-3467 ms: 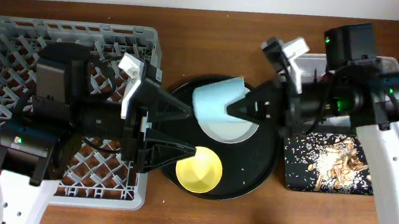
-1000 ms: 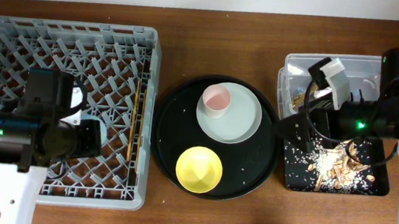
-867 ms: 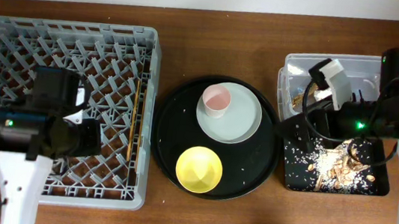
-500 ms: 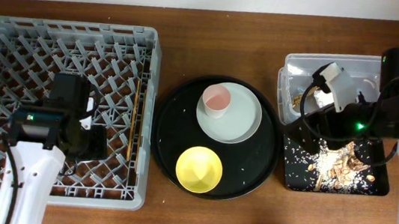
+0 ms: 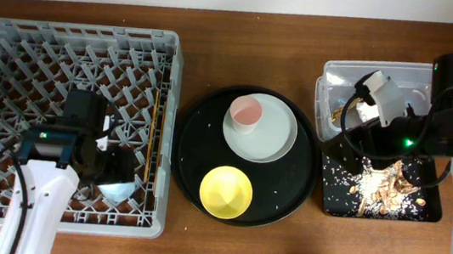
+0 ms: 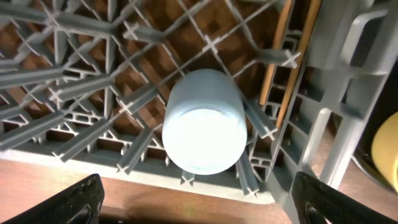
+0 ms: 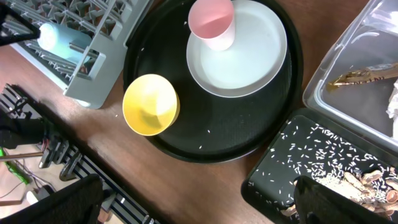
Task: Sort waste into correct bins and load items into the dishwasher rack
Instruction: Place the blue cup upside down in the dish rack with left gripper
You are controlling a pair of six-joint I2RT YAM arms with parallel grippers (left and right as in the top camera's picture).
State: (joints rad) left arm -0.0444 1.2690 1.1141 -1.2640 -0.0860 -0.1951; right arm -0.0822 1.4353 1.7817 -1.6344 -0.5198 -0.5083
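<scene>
**Light-blue cup lying in the rack, my left fingers spread above it**

My left fingers (image 6: 68,202) are spread wide and hold nothing. Their dark tips frame the bottom corners of the left wrist view. Beyond them lies the light-blue cup (image 6: 204,127), in the dishwasher rack (image 5: 75,31), near the corner closest to me and to the round black tray (image 5: 198,154). Its closed base faces my camera, and it leans among the pegs rather than standing upright. Two chopsticks (image 6: 292,56) lie in the rack just beside it, toward the rack wall.

I judge the step in hand to be leaving this cup seated and lifting clear. To do it well I should rise straight up with the fingers apart. That way neither tip catches the cup's side or a peg and rolls the cup onto the chopsticks. If it looks loose, a light nudge deeper between the pegs would settle it.

My right fingers (image 7: 62,205) are also spread and empty, hanging over the clear tub (image 5: 379,67) and the shallow black tray (image 5: 322,208). In the right wrist view the pink cup (image 7: 211,22) stands on the plate (image 7: 249,56). The yellow bowl (image 7: 151,104) sits near them on the round tray, and all three are not yet loaded.
</scene>
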